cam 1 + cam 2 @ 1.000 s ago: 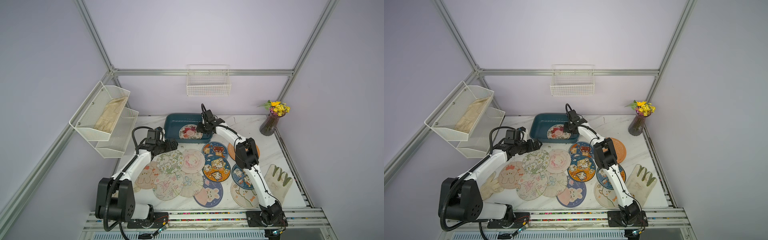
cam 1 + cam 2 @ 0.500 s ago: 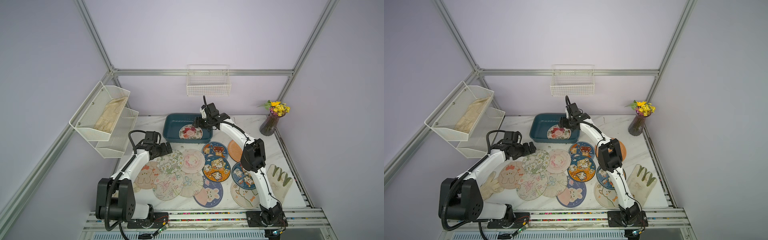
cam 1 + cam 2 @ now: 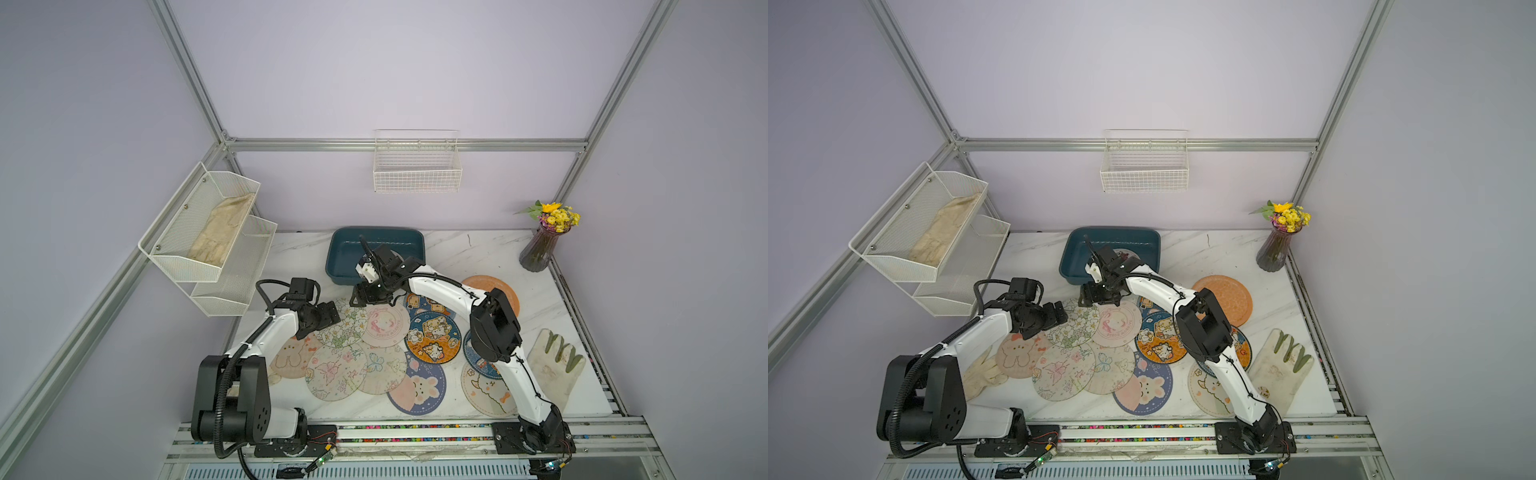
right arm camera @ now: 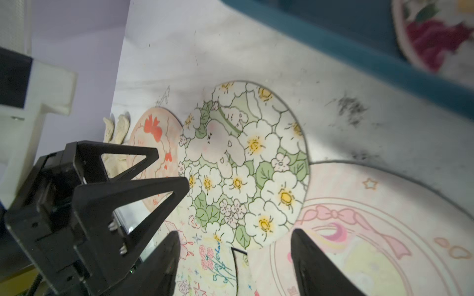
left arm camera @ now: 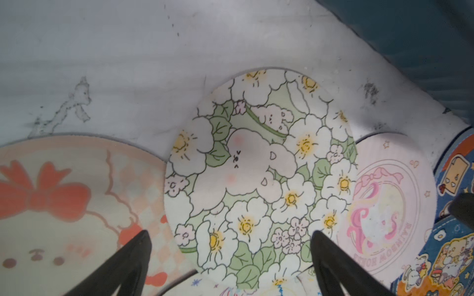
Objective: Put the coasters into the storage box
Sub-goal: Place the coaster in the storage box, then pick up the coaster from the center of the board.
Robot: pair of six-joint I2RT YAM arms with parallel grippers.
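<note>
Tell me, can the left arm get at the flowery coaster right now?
Probably yes: the left gripper hangs open over the flowery coaster, and nothing lies on top of it.

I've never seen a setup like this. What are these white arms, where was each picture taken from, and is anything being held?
Two white robot arms stand at the table's edge, each ending in a two-fingered gripper. Two pictures look down from two overhead cameras; two come from cameras on the wrists. Round printed coasters overlap on the marble, beside a glove and a flower vase. One coaster lies in the blue tray. The left gripper and right gripper are open near the flowered coaster, holding nothing.
</note>
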